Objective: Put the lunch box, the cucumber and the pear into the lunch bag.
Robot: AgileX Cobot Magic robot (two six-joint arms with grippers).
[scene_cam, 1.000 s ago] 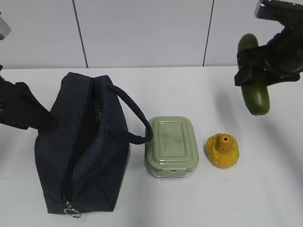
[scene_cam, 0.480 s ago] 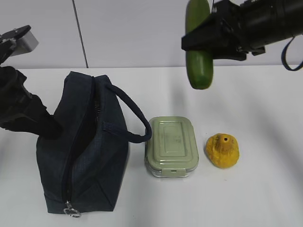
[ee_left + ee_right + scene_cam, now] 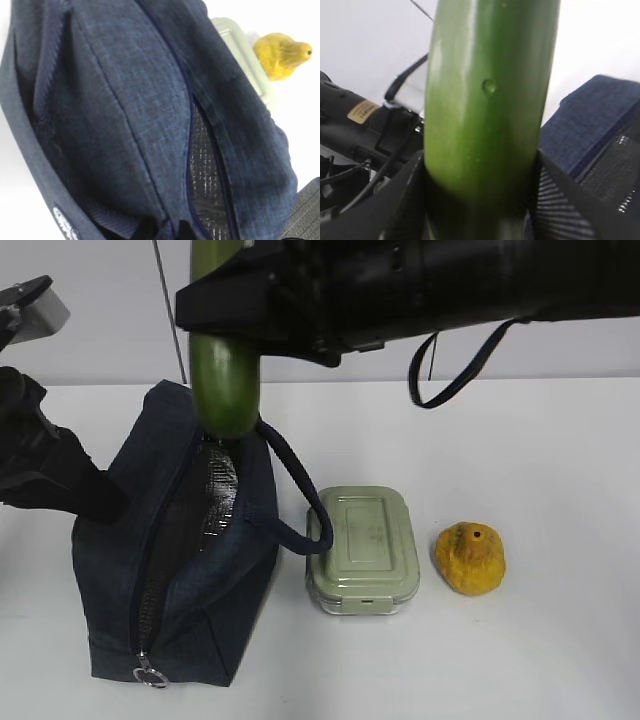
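The right gripper (image 3: pixel 235 305) clamps the cucumber (image 3: pixel 226 380) upright, long axis vertical. Its rounded lower end points down into the open lunch bag (image 3: pixel 170 550) below the gripper. The left gripper (image 3: pixel 95 502) pinches the bag's side.

Cucumber (image 3: pixel 226 380) above lunch bag (image 3: pixel 180 550); lunch box (image 3: pixel 362 550) right, pear (image 3: pixel 469 558) rightmost
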